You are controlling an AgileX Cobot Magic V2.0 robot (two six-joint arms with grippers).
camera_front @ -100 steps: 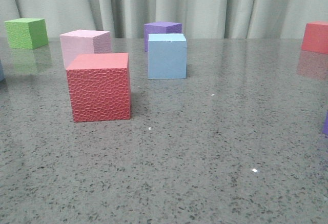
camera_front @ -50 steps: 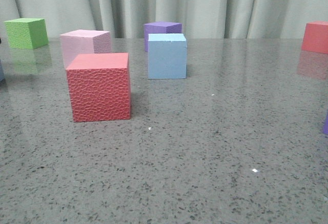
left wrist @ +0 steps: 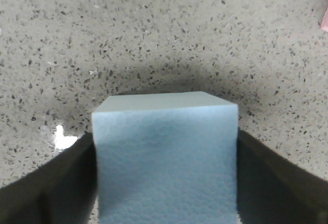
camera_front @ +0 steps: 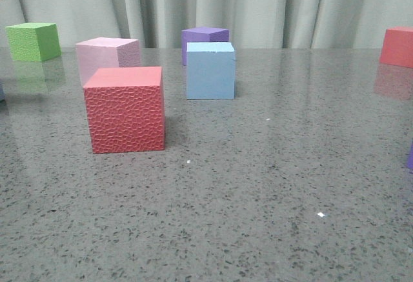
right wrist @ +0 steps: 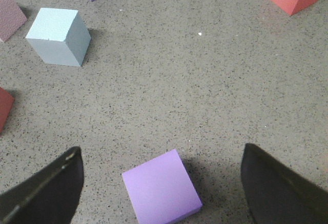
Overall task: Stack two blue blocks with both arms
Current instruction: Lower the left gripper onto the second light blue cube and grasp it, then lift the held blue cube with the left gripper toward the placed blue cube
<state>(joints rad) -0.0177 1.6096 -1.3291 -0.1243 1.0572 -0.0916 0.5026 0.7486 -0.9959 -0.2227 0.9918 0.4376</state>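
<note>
One pale blue block stands on the table in the middle of the front view, in front of a dark purple cube. The right wrist view shows it too, as the blue block. The other blue block fills the left wrist view, with my left gripper closing on its two sides and a shadow on the table under it. My right gripper hangs open above a light purple cube, touching nothing. Neither gripper shows clearly in the front view.
A red textured cube stands at front left, with a pink cube behind it and a green cube at far left. A smooth red cube sits at far right. A curtain hangs behind the table.
A dark speck at the front view's left edge has moved upward. The blue sliver at that edge has shrunk. The cubes on the table have not moved.
</note>
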